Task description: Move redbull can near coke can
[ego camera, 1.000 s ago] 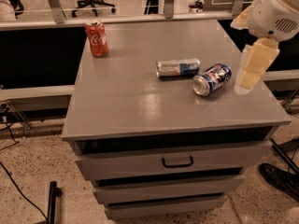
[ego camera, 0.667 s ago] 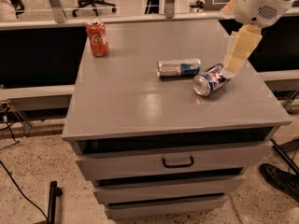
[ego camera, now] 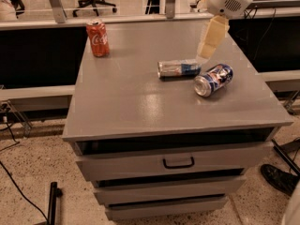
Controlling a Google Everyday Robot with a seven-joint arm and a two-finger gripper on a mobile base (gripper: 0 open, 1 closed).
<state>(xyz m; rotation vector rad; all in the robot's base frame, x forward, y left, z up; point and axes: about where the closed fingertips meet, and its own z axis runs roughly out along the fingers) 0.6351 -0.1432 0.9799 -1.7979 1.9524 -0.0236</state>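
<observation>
The redbull can [ego camera: 178, 69], slim and silver with blue panels, lies on its side near the middle right of the grey cabinet top [ego camera: 136, 102]. The coke can [ego camera: 97, 38], red with white script, stands upright at the far left corner. My gripper [ego camera: 206, 50] hangs from the white arm at the top right, its cream fingers pointing down just above and to the right of the redbull can's right end. It holds nothing.
A fatter dark-blue can [ego camera: 213, 79] with a red-white logo lies on its side just right of the redbull can. Drawers [ego camera: 178, 162] are below the top. A dark shoe [ego camera: 280, 178] is on the floor at lower right.
My arm and gripper have swung left and away from the front right edge, from beside the dark-blue can to above the right end of the redbull can. The cans have not moved.
</observation>
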